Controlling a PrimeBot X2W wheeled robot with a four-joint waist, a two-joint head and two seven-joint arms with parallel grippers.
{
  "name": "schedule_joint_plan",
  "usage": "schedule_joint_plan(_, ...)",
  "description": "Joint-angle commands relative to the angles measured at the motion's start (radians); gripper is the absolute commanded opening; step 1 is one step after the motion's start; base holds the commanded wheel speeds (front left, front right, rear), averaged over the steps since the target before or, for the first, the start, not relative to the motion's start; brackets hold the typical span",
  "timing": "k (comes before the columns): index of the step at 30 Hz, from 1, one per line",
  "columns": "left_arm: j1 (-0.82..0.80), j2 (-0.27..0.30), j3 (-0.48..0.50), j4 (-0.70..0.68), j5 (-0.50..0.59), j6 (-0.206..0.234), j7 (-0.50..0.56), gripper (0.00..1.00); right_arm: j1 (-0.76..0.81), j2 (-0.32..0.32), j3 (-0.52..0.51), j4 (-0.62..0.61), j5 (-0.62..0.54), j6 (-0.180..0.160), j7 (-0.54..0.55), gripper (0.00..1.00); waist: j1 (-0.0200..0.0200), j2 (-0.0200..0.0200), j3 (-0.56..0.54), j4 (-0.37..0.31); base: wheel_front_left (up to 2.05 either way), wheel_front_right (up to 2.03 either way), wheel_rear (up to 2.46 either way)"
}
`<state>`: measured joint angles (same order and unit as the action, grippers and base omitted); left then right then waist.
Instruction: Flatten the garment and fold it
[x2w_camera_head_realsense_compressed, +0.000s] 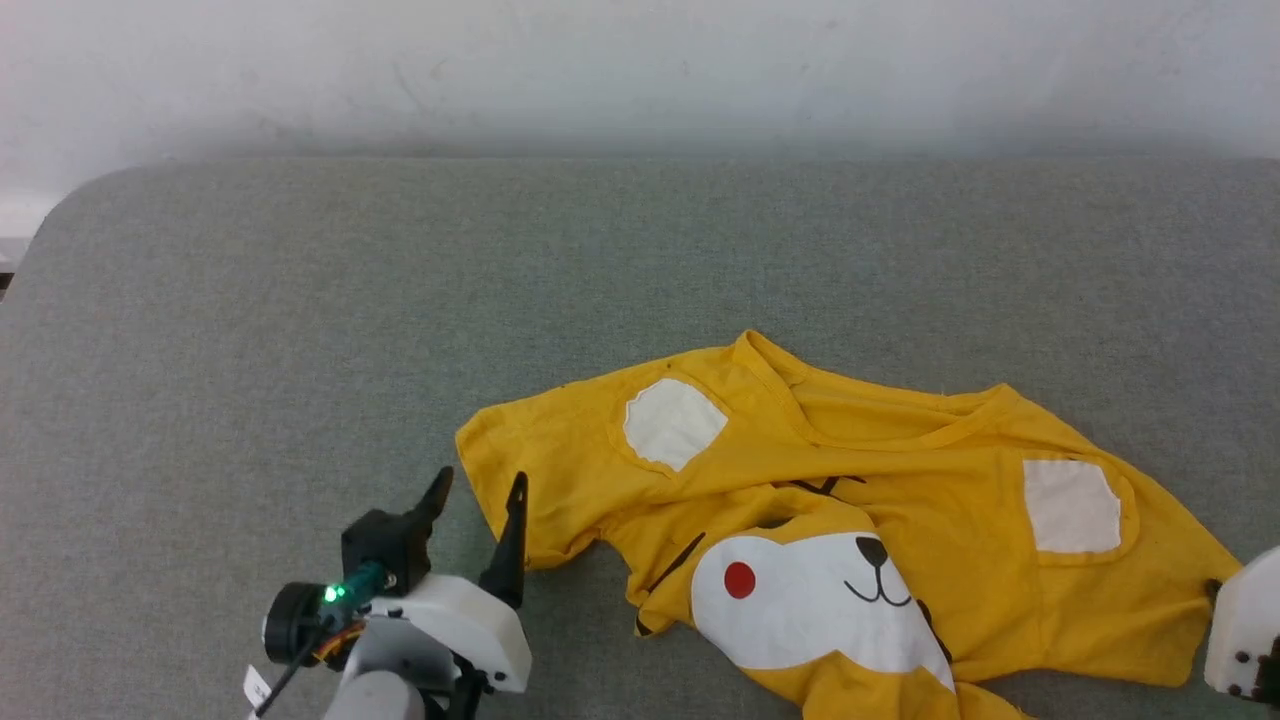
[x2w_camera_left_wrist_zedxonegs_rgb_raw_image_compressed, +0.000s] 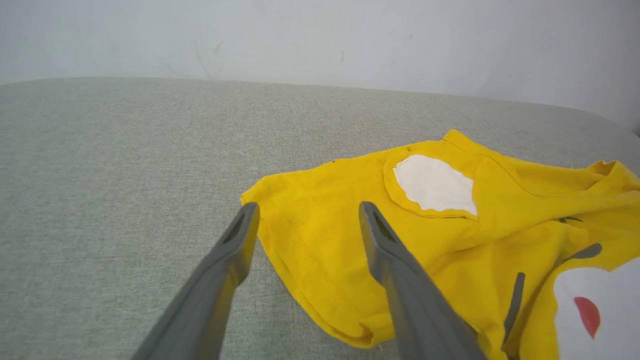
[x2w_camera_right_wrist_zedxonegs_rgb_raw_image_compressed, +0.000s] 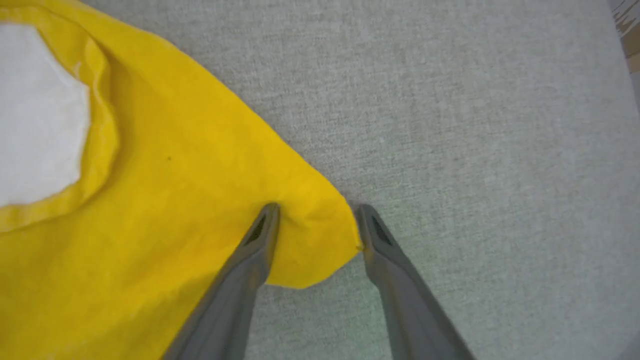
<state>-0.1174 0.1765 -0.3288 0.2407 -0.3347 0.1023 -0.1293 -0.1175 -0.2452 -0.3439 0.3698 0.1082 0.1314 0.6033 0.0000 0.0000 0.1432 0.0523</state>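
The left claw (x2w_camera_head_realsense_compressed: 480, 488) stood spread wide and held nothing. In the left wrist view its two dark fingers straddled the hem of one sleeve of the yellow T-shirt (x2w_camera_head_realsense_compressed: 900, 470). One finger was over the bare grey surface (x2w_camera_head_realsense_compressed: 300, 300) just beside the cloth, and the other was over the sleeve itself. Whether either tip touched the fabric I could not tell. The left arm came in low from the near left. Its white wrist housing (x2w_camera_head_realsense_compressed: 460, 625) showed a green light, and the fingers pointed away from the robot.

The right claw (x2w_camera_right_wrist_zedxonegs_rgb_raw_image_compressed: 316, 215) was also spread, with the corner of the other sleeve lying between its fingers. One fingertip pressed down on the yellow cloth, dimpling it. The other stood on the surface right at the sleeve's edge. The cloth was not pinched. In the head view the right arm's pale housing (x2w_camera_head_realsense_compressed: 1245, 630) sat at the near right edge, beside that sleeve.

The T-shirt lay front up on the near right part of the surface, collar toward the far side. Its sleeves were spread out to either side, each with a white patch (x2w_camera_head_realsense_compressed: 672, 422). Its lower body was rumpled and bunched, so the cartoon face (x2w_camera_head_realsense_compressed: 820, 600) sat skewed.
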Motion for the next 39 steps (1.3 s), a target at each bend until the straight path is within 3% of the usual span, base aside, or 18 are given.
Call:
schedule_joint_plan(1, -0.025, 0.017, 0.002, -0.007, 0.009, 0.001, 0.009, 1.00, 0.005, 0.011, 0.020, 0.031, 0.005, -0.001, -0.006, 0.00, 0.0000, 0.0000, 0.001, -0.004, 0.00, 0.00, 0.00)
schedule_joint_plan(7, -0.114, 0.108, -0.003, -0.019, 0.022, -0.054, 0.108, 1.00, -0.012, -0.006, 0.073, -0.012, 0.034, -0.001, -0.073, 0.00, 0.0000, 0.0000, 0.007, -0.042, 0.00, 0.00, 0.00)
schedule_joint_plan(11, -0.186, 0.169, -0.020, 0.017, -0.006, -0.122, 0.286, 1.00, -0.021, -0.014, 0.108, -0.073, 0.054, -0.001, -0.081, 0.00, 0.0000, 0.0000, 0.021, -0.073, 0.00, 0.00, 0.00)
schedule_joint_plan(17, -0.273, 0.233, -0.057, 0.077, -0.017, -0.171, 0.531, 1.00, -0.024, -0.003, 0.137, -0.161, 0.066, -0.001, -0.067, 0.00, 0.0000, 0.0000, 0.048, -0.105, 0.00, 0.00, 0.00)
schedule_joint_plan(24, -0.333, 0.278, -0.076, 0.128, -0.005, -0.189, 0.595, 1.00, -0.014, 0.011, 0.158, -0.226, 0.070, -0.001, -0.045, 0.00, 0.0000, 0.0000, 0.083, -0.124, 0.00, 0.00, 0.00)
schedule_joint_plan(29, -0.340, 0.271, -0.112, 0.179, -0.024, -0.209, 0.622, 1.00, -0.011, 0.003, 0.166, -0.239, 0.073, -0.001, -0.039, 0.00, 0.0000, 0.0000, 0.100, -0.129, 0.00, 0.00, 0.00)
schedule_joint_plan(30, -0.338, 0.270, -0.124, 0.192, -0.032, -0.214, 0.636, 0.60, -0.011, 0.002, 0.167, -0.240, 0.072, -0.001, -0.038, 0.00, 0.0000, 0.0000, 0.102, -0.130, 0.00, 0.00, 0.00)
schedule_joint_plan(31, -0.336, 0.267, -0.135, 0.199, -0.044, -0.219, 0.643, 0.00, -0.011, 0.001, 0.168, -0.241, 0.073, -0.001, -0.038, 0.00, 0.0000, 0.0000, 0.103, -0.131, 0.00, 0.00, 0.00)
schedule_joint_plan(39, -0.332, 0.251, -0.155, 0.193, -0.112, -0.229, 0.562, 0.00, -0.014, -0.033, 0.171, -0.244, 0.070, -0.001, -0.032, 0.00, 0.0000, 0.0000, 0.067, -0.115, 0.00, 0.00, 0.00)
